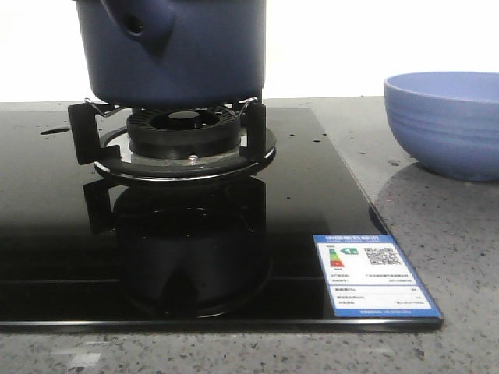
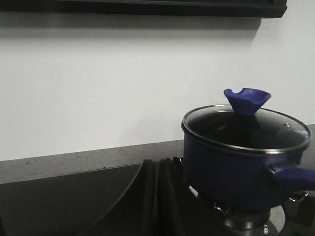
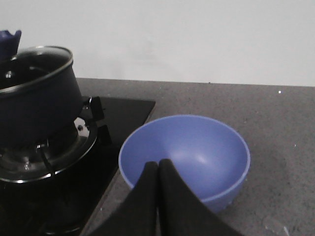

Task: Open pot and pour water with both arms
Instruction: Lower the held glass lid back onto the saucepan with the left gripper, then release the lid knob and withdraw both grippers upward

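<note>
Ok | pot [image 1: 179, 51] sits on burner [image 1: 183, 140], glass lid [image 2: 244, 129] on | L gripper [image 2: 156, 169] pressed together, empty, beside pot | R gripper [image 3: 158, 169] pressed together over bowl [image 3: 184, 160] | I'd spread L fingers first — come straight down on lid knob [image 2: 247, 100], lift vertical, no drag on rim.
</note>
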